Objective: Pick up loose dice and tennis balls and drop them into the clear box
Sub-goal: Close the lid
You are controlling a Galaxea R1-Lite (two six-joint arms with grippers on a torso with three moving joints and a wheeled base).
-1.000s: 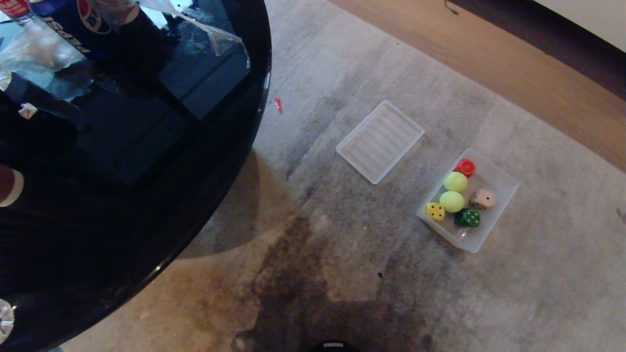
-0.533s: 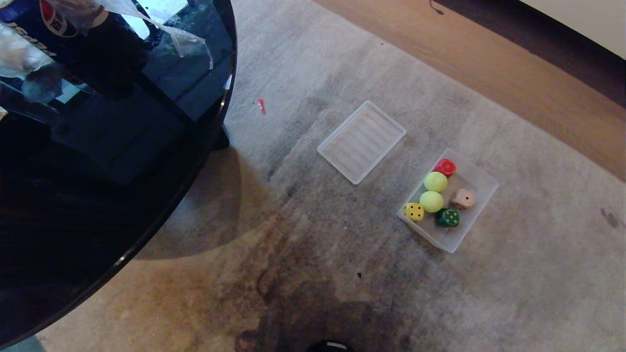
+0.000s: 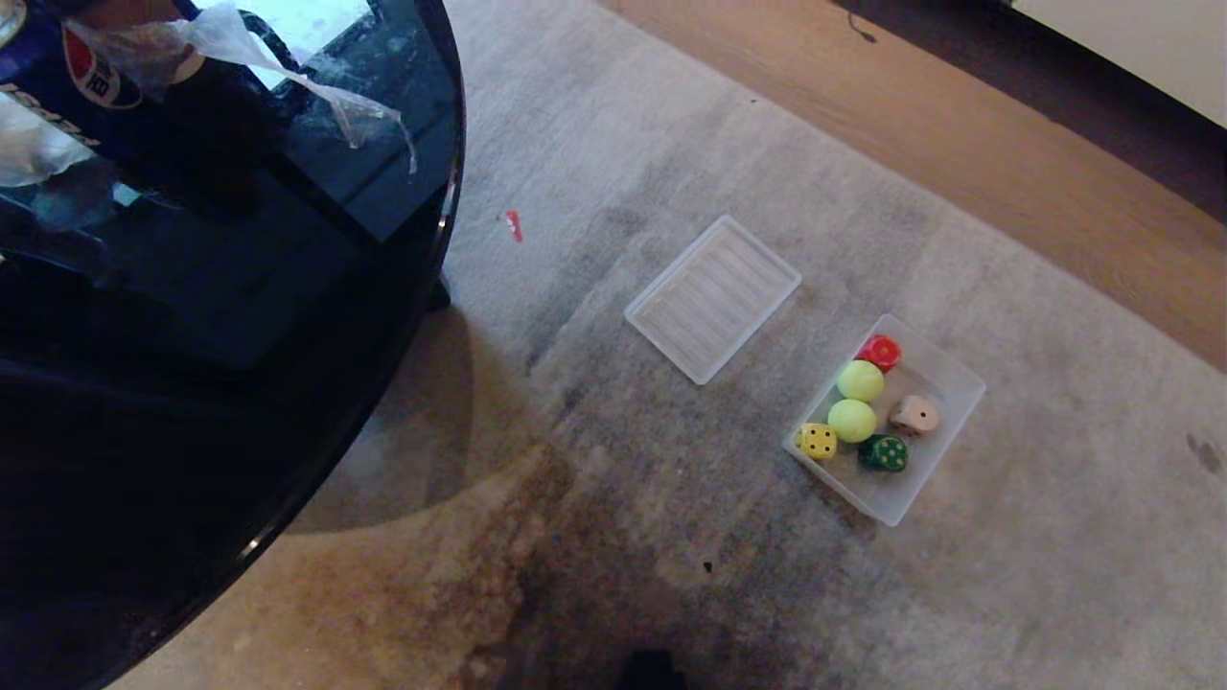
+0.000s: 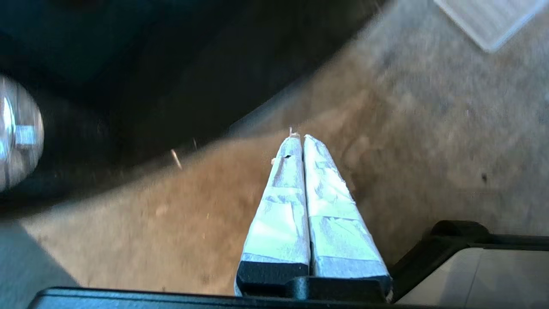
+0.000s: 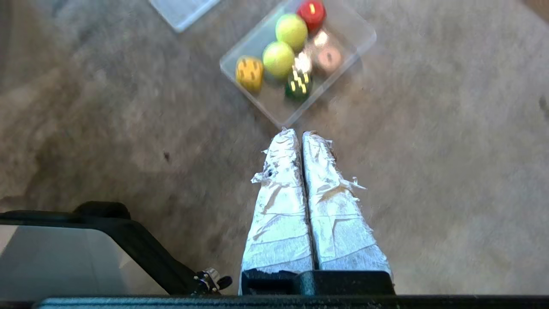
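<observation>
You see the clear box (image 3: 944,379) standing on the grey carpet (image 3: 671,479), to the right of the middle in the head view. All the loose pieces lie inside it. The red die (image 3: 880,352) is at the far end, and the 2 tennis balls (image 3: 860,380) touch each other in a row along the left wall. The yellow die (image 3: 819,441) sits in the near left corner, just beside the nearer ball. The dark green die (image 3: 883,453) is next to it on the near side, and the beige die (image 3: 914,414) lies by the right wall.

The ribbed translucent lid (image 3: 712,297) lies flat on the carpet, near the box on its far left side but apart from it. A small red scrap (image 3: 514,225) lies on the carpet close to the round black glass table (image 3: 288,383), which fills the left part of the view. A Pepsi can (image 3: 86,81) and crumpled clear plastic (image 3: 288,77) rest on it.

Neither arm shows in the head view. The left gripper (image 4: 299,137) hangs above the carpet beside the table edge, its taped jaws pressed together and empty. The right gripper (image 5: 297,132) hangs above the carpet just before the near corner of the box, with its jaws also pressed together and holding nothing.
</observation>
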